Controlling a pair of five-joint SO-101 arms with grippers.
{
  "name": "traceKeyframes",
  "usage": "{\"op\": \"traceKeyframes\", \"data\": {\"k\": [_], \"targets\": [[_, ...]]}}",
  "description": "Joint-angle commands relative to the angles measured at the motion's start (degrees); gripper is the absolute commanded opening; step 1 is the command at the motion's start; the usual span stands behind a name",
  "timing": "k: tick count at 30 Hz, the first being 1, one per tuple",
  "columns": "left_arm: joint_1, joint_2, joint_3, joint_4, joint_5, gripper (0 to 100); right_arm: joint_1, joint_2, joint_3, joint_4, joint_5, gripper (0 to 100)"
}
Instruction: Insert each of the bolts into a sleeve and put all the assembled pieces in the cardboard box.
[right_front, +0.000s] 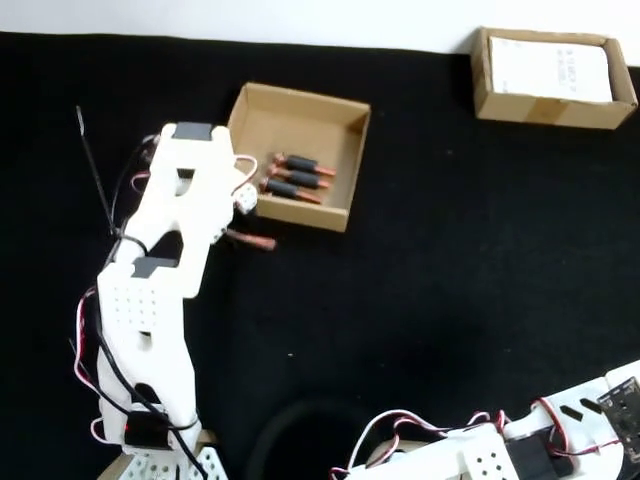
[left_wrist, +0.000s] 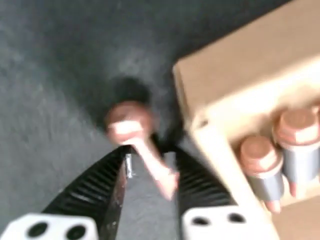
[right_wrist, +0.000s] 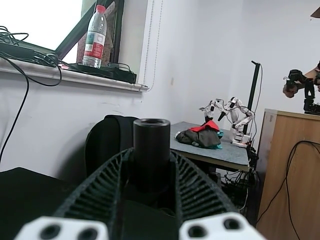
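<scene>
Three assembled pieces (right_front: 297, 178) lay side by side in the cardboard box (right_front: 300, 125), against its near wall. One loose bolt (right_front: 252, 240) rested on the black desk (right_front: 450, 250) just outside that box, beside its near corner, with its head at the left tool (left_wrist: 150, 152) and its shank pointing away. That tool's jaws were closing on the bolt. The right tool (right_wrist: 151, 155) was clamped on a black sleeve (right_wrist: 151, 145), held upright with its open end facing the room beyond the desk. A second cardboard box (right_front: 545, 108) with white paper inside sat at the far right corner, well apart.
</scene>
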Motion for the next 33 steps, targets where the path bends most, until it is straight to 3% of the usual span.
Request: {"op": "traceKeyframes", "data": {"k": [1, 6, 10, 14, 22, 33], "targets": [[-2.4, -0.3, 0.1, 0.0, -1.7, 1, 0.5, -0.4, 3.4, -1.0, 0.6, 0.8], [-1.1, -0.5, -4.4, 5.1, -6.6, 1, 0.5, -0.3, 5.8, 2.5, 0.1, 0.8], [-0.9, -0.5, -12.6, 12.0, -12.1, 1, -3.4, -0.4, 7.2, 13.6, -0.1, 0.8], [-1.1, -1.0, -19.5, 15.0, -19.4, 1, -10.0, -0.4, 4.8, 26.9, -6.8, 0.8], [0.9, -17.7, -15.9, 15.1, -33.2, 1, -34.3, -0.4, -2.9, 46.0, -14.6, 0.8], [9.5, -50.9, 11.1, 14.9, -53.2, 1, -71.3, -0.4, -13.3, 57.1, -14.4, 0.8]]}}
